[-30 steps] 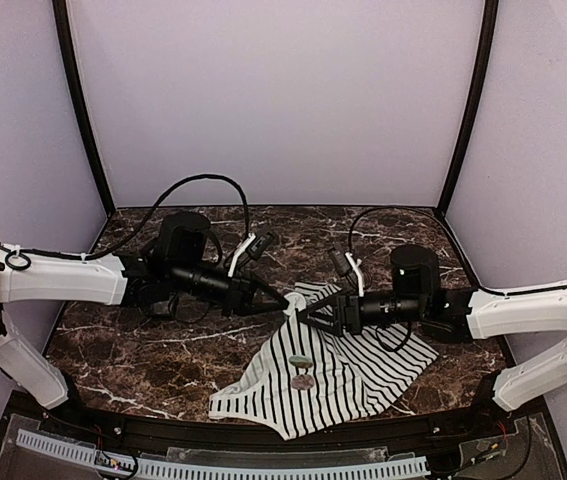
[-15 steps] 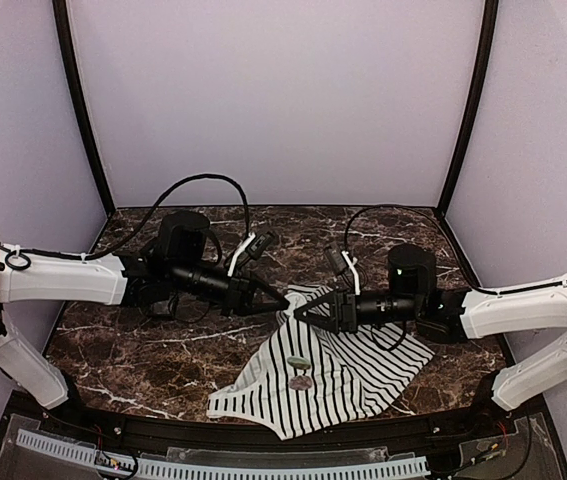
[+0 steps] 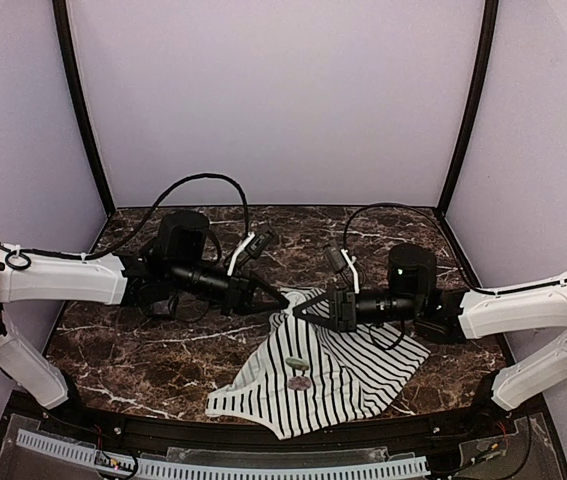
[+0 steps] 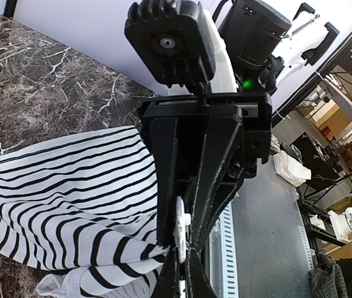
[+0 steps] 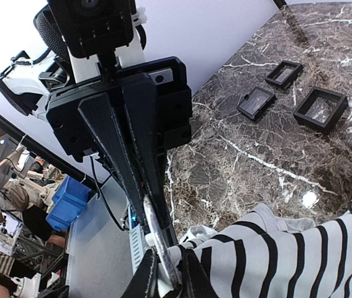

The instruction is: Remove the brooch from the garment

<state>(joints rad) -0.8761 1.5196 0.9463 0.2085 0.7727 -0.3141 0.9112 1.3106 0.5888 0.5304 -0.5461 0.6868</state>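
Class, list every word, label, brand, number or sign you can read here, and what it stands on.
None can be read.
The garment has only black stripes, no print.
The small black boxes show no lettering.
Background clutter in the wrist views is too blurred to read.

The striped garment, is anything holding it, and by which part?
Both arms hold it. The left gripper and the right gripper pinch the garment at its far, white-edged corner, fingertips almost meeting.
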